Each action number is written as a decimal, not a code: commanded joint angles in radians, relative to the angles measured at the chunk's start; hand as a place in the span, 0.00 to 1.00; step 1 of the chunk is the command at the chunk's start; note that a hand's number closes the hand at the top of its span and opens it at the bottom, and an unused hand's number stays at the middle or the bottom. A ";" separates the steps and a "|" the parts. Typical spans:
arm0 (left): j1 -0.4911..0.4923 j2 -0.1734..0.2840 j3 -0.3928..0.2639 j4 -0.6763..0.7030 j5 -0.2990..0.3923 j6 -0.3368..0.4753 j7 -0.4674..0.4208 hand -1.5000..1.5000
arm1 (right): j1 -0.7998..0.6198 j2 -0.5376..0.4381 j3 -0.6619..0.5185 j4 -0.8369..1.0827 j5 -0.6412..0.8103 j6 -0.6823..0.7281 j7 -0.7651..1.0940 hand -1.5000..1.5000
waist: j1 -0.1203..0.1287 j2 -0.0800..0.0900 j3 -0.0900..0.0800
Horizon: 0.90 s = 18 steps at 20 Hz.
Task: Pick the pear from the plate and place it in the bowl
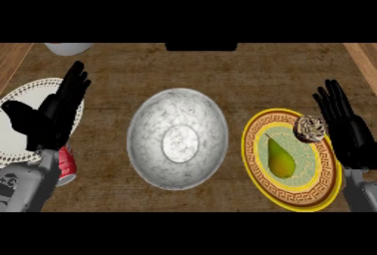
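Head view, steeply down on a wooden counter (221, 74). At centre, bowl (177, 138), grey and marbled, mouth up and holding nothing, ready to receive. Just right of it, plate (294, 201) with yellow rim and key-pattern band; on its pale middle, pear (281, 157), lying stem toward the far side, fat end toward the robot. On the plate's far right rim, a round speckled item (310, 128), perhaps a pastry; cannot tell more.

Right hand (346, 127) just beyond the plate's right edge, fingers straight and pointing away, holding nothing, apart from the pear. Probably parked there as the nearer hand for the pick, so the likely one to use: pear not yet touched, task at its start.

Left hand (52, 117) at the view's left, likewise straight-fingered and holding nothing, resting over a white plate (15, 94) with a dotted rim. Below it, part of a red can (67, 167), mostly hidden by the forearm. At the far left edge, a slice of a white dish (68, 48).

For the next move, judged only: reach inward over the rim, clear of the speckled item, then a short carry left to the bowl.
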 commanded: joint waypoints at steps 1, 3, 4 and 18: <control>0.018 0.017 0.047 -0.023 0.012 -0.015 -0.025 0.50 | -0.032 0.022 0.026 -0.070 -0.052 0.065 0.070 0.00 | 0.020 0.007 0.020; -0.042 0.012 0.067 -0.014 -0.005 0.020 -0.056 0.50 | -0.102 0.059 0.085 -0.107 -0.157 0.205 0.111 0.00 | 0.035 0.008 0.020; -0.022 0.030 0.097 -0.013 0.017 0.000 -0.086 0.50 | -0.120 0.129 0.119 -0.119 -0.196 0.229 0.093 0.00 | 0.064 0.010 0.020; 0.063 0.016 0.217 0.091 0.052 -0.087 -0.257 0.50 | 0.066 -0.146 0.135 -0.566 0.196 0.039 0.275 0.00 | -0.007 0.006 0.019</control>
